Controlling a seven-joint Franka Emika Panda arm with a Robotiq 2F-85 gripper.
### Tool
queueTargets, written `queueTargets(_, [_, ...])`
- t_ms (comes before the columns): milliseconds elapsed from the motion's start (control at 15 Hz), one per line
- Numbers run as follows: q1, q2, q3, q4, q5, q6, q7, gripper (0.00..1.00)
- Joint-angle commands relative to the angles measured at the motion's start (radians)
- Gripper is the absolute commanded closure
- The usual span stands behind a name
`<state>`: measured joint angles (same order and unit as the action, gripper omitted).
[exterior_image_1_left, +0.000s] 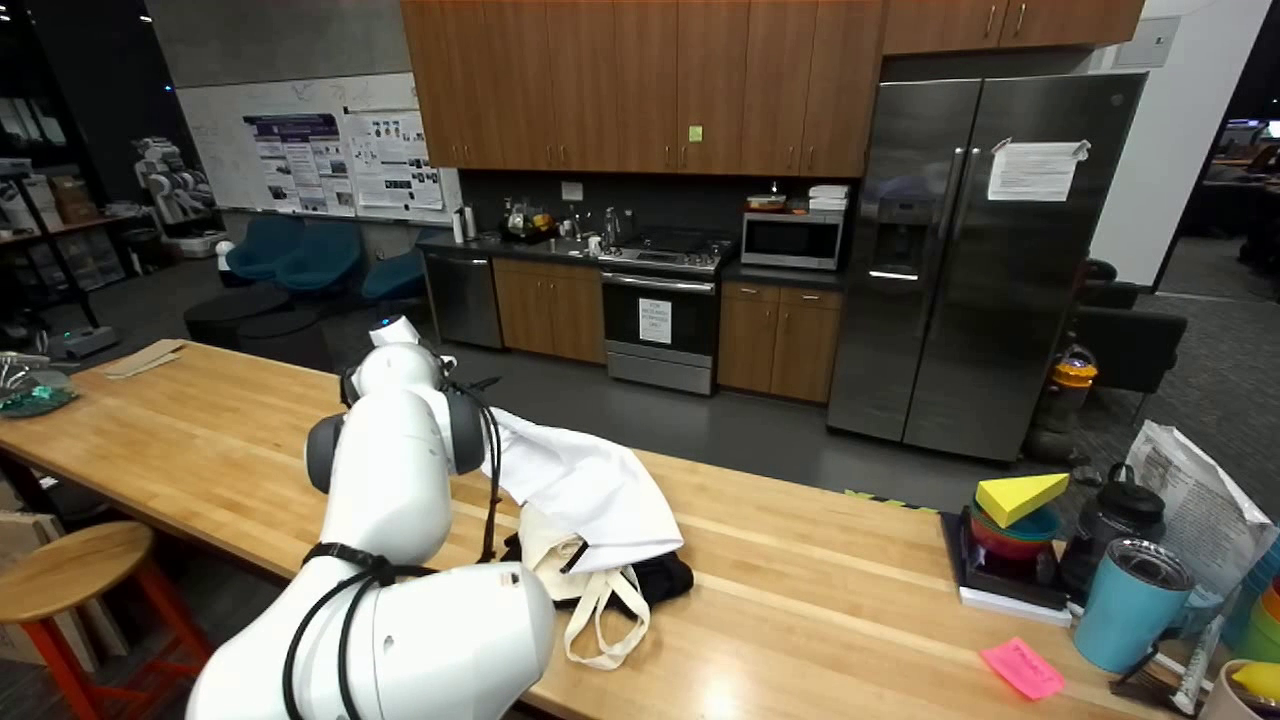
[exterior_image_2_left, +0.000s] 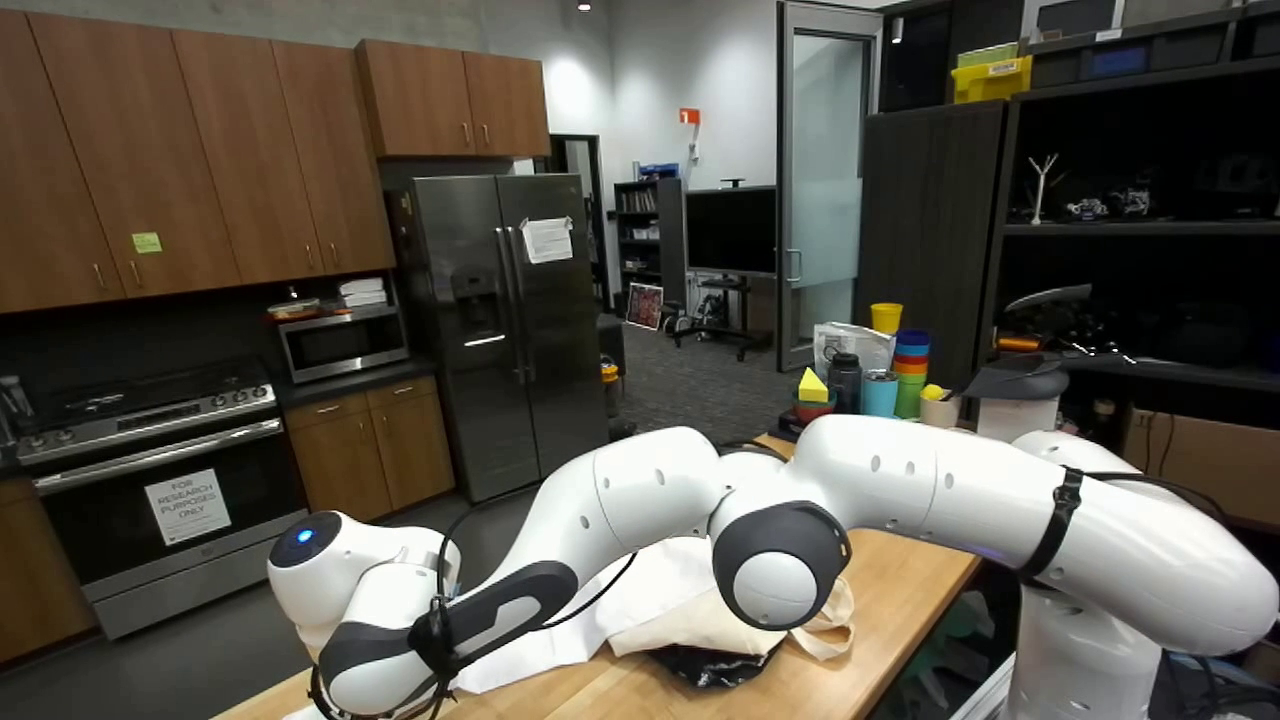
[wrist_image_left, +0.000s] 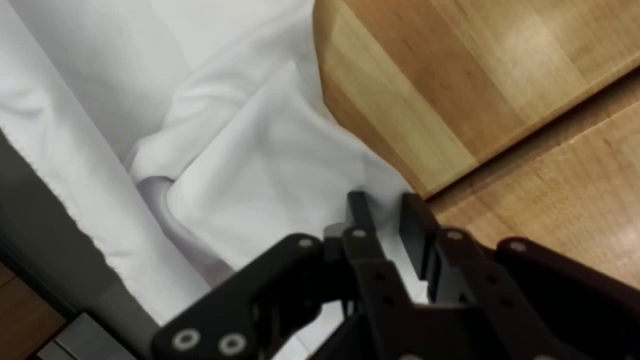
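Gripper (wrist_image_left: 384, 206) is held at the white cloth (wrist_image_left: 280, 150); fingers (wrist_image_left: 360, 212) are set close tog., w/ narrow gap btwn, cloth showing in it; whether any is pinched can't be told. Cloth is laid crumpled on the wood table (exterior_image_1_left: 800, 570). A cream bag (exterior_image_1_left: 545, 550) w/ straps is partly covered by the cloth, w/ a black thing (exterior_image_1_left: 668, 578) beneath. Well apart from the cloth, a pink note (exterior_image_1_left: 1022, 668) & blue cup (exterior_image_1_left: 1130, 605) are placed. Beyond the cloth, a stove (exterior_image_1_left: 660, 310) & fridge (exterior_image_1_left: 985, 260) are seen.
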<state>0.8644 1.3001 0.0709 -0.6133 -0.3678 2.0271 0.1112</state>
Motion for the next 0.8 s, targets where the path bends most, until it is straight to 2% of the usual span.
queueTargets(0, [0.005,0.022,0.01,0.061,0.011,-0.041,-0.039,1.0])
queueTargets(267, [0.013,-0.001,0.046,0.066,0.026,-0.038,-0.06,1.0])
queueTargets(600, [0.019,0.004,0.179,0.089,0.102,0.02,-0.136,1.0])
queueTargets(667, [0.052,0.053,0.151,0.187,0.181,0.002,-0.175,1.0])
queueTargets(733, [0.063,0.055,0.165,0.198,0.213,0.008,-0.193,1.0])
